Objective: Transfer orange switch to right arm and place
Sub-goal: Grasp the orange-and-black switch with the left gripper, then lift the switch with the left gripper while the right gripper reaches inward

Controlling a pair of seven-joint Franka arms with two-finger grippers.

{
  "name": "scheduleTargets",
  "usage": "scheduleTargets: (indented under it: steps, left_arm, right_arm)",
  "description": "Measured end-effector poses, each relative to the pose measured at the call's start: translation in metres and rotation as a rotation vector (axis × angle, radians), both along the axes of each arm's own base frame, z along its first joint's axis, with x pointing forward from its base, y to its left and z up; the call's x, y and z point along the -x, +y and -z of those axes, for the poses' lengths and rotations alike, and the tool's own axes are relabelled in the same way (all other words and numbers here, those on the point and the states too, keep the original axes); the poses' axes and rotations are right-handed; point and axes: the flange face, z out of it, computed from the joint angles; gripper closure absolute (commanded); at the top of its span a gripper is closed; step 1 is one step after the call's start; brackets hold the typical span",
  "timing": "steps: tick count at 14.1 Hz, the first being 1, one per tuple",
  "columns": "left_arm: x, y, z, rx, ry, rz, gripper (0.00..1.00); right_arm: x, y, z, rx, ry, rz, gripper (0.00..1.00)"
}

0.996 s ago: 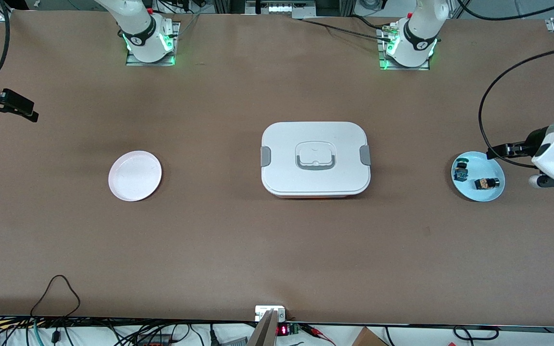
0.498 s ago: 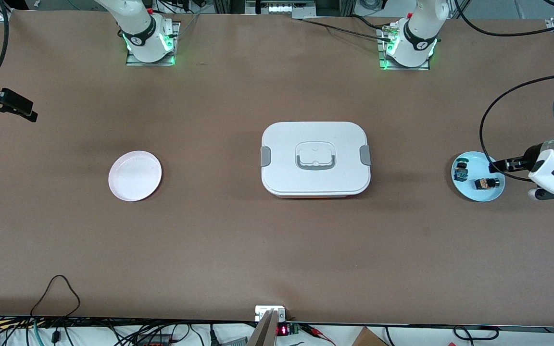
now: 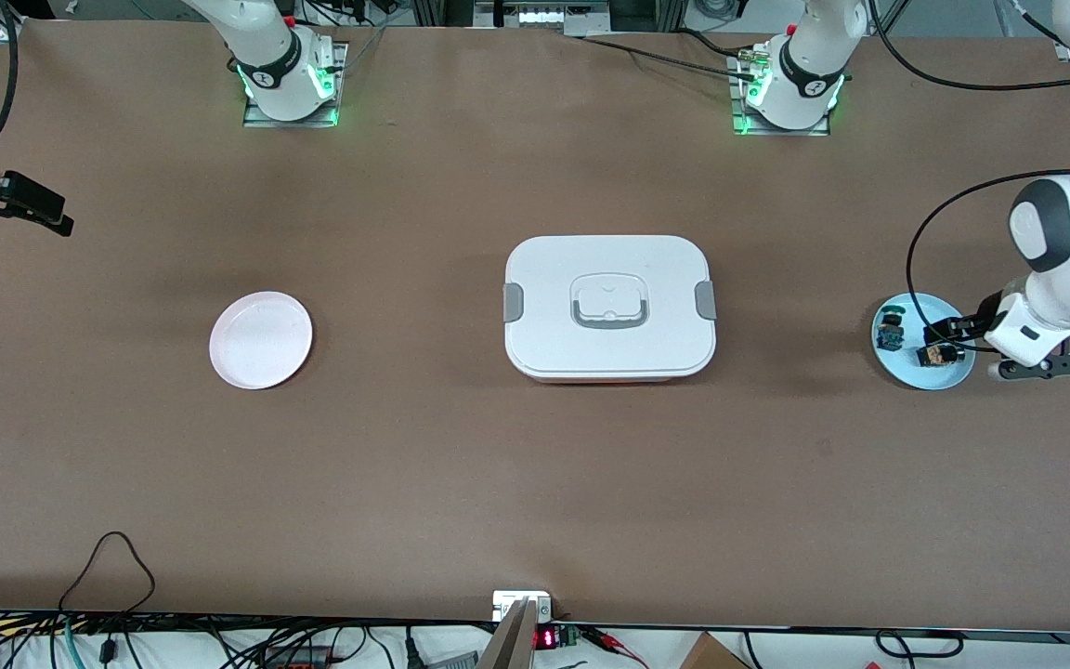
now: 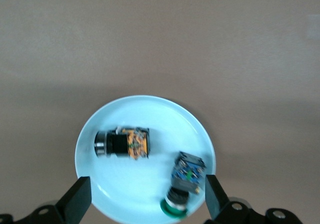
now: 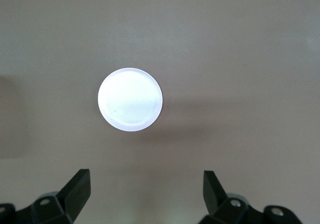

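Orange switch (image 4: 122,142) lies on the blue saucer (image 4: 145,109), left hand (image 4: 145,200) spread wide and empty above it.
The green-capped part (image 4: 184,181) sits close; a careless close could catch it instead. Right hand (image 5: 145,194) waits open, empty, over the white plate (image 5: 130,106).

Front camera: high, facing the arm bases, shows you the whole bench (image 3: 461,465). Left wrist camera: straight down, close on the blue saucer (image 4: 100,134), shared with front. Right wrist camera: straight down, higher, over the white plate (image 5: 130,106), likewise shared.
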Motion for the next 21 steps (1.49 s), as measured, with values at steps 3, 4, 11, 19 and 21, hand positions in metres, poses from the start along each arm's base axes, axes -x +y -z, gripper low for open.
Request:
scheduleTargets:
  steps: [3,4,11,19,21]
  left_arm:
    - [0.009,0.023,0.035,0.000,-0.031,0.033,0.00]
    - [0.012,0.028,0.046,0.003,-0.030,0.035,0.00]
    - [0.021,0.037,0.087,0.001,-0.067,0.040,0.00]
    - [0.020,0.037,0.094,-0.001,-0.083,0.042,0.79]
    - [0.017,0.037,0.089,-0.003,-0.091,0.044,0.79]
  right_arm:
    - [0.000,0.000,0.000,0.000,0.001,0.000,0.00]
    - [0.000,0.000,0.000,0.000,0.001,0.000,0.00]
    - [0.000,0.001,0.001,0.000,0.002,-0.002,0.00]
    - [-0.001,0.002,0.002,0.000,0.005,-0.003,0.00]
    - [-0.001,0.002,0.002,0.000,0.005,-0.004,0.00]
